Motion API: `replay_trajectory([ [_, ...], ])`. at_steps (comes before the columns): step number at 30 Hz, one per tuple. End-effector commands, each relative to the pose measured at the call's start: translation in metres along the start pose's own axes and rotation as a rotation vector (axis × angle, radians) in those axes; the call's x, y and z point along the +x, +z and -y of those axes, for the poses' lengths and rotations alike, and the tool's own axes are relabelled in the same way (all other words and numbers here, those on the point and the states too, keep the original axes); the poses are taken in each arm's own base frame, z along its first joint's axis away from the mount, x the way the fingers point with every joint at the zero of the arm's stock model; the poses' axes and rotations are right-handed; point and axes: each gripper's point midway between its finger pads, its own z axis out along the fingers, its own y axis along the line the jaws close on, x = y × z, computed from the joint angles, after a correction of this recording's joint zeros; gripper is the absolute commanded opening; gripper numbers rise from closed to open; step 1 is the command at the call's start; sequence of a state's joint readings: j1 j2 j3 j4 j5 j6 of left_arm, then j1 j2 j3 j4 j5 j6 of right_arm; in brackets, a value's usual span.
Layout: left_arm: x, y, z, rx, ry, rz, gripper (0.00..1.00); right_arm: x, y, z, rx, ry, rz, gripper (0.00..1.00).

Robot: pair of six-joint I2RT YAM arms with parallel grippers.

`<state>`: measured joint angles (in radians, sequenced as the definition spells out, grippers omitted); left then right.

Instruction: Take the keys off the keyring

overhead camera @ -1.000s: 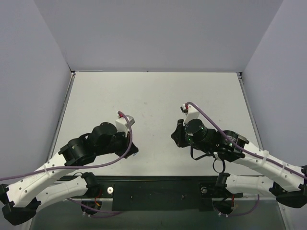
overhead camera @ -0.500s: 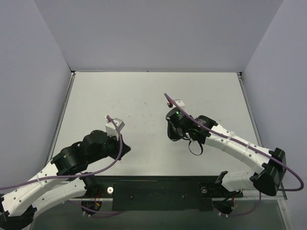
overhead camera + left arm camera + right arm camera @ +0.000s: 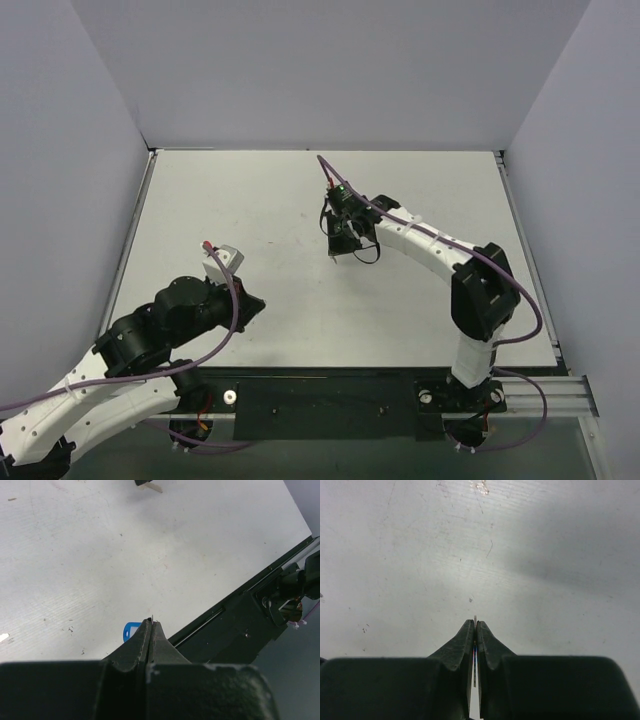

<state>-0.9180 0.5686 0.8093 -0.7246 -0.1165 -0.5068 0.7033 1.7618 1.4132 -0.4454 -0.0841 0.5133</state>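
Left fingers point(image 3: 151, 625) are pressed shut, and the blue keyring point(image 3: 131, 631) peeks out just beside them, high over the near part of the tabletop point(image 3: 250, 200). A hair of wire shows at the tips, so we judge the pinch is on its ring. Over at the centre, the right fingers point(image 3: 475, 625) are closed too, with the key point(image 3: 475, 670) clamped edge-on between them, its tip poking just past the pads.

What could go wrong? That key sits in a thin pinch on its flat sides. Any bump on the tabletop could swivel it or squirt it out. But the keyring hangs well in from the dark rail at the near edge. If it is let go there, we could hardly lose it into that gap.

The top view gives us the big picture: both arms well apart, so key and keyring look parted. Yet only the key's tip can be made out there. Only the wrist cameras show them both, each its own catch.
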Motion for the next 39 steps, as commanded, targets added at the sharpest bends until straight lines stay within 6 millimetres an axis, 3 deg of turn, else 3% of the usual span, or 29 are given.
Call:
replay_trajectory([
  [1,-0.022,-0.003,0.003,0.019,-0.003,0.097,0.00,-0.018,0.020,-0.013,-0.036,0.006,-0.017,0.00],
  [7,-0.021,0.000,0.003,0.022,-0.004,0.084,0.00,-0.028,0.039,-0.013,-0.025,0.035,0.009,0.04],
  [8,-0.020,0.001,0.003,0.023,-0.005,0.078,0.00,-0.030,0.039,-0.013,-0.026,0.043,0.019,0.16],
  [10,-0.020,0.003,0.004,0.030,-0.006,0.076,0.00,-0.035,0.038,-0.014,-0.040,0.050,0.043,0.29],
  [11,-0.020,0.003,0.004,0.033,-0.005,0.076,0.00,-0.035,0.038,-0.012,-0.035,0.053,0.049,0.46],
  [15,-0.020,0.004,0.003,0.027,-0.010,0.074,0.00,-0.037,0.029,-0.007,-0.030,0.057,0.084,0.65],
  [21,-0.019,0.005,0.002,0.027,-0.008,0.070,0.00,-0.033,-0.006,0.000,-0.036,0.066,0.167,0.70],
  [26,-0.020,0.006,0.001,0.022,-0.011,0.069,0.00,-0.012,-0.032,0.023,0.028,0.054,0.231,0.70],
  [27,-0.019,0.006,0.001,0.022,-0.009,0.066,0.00,-0.014,-0.045,0.024,0.033,0.051,0.277,0.69],
  [28,-0.019,0.006,0.001,0.019,-0.009,0.065,0.00,-0.003,-0.040,0.032,0.052,0.046,0.279,0.69],
  [29,-0.019,0.007,0.001,0.021,-0.007,0.062,0.00,-0.005,-0.051,0.033,0.054,0.045,0.322,0.69],
  [30,-0.019,0.007,0.001,0.019,-0.009,0.064,0.00,0.005,-0.046,0.040,0.072,0.040,0.328,0.69],
  [31,-0.019,0.008,0.001,0.018,-0.009,0.062,0.00,0.005,-0.056,0.038,0.059,0.032,0.366,0.69],
  [32,-0.019,0.007,0.000,0.016,-0.010,0.062,0.00,0.015,-0.051,0.048,0.093,0.025,0.369,0.69],
  [35,-0.019,0.008,-0.001,0.012,-0.010,0.062,0.00,0.029,-0.061,0.053,0.106,-0.027,0.422,0.70],
  [39,-0.020,0.008,-0.002,0.002,-0.012,0.067,0.00,0.053,-0.058,0.067,0.124,-0.072,0.476,0.70],
])
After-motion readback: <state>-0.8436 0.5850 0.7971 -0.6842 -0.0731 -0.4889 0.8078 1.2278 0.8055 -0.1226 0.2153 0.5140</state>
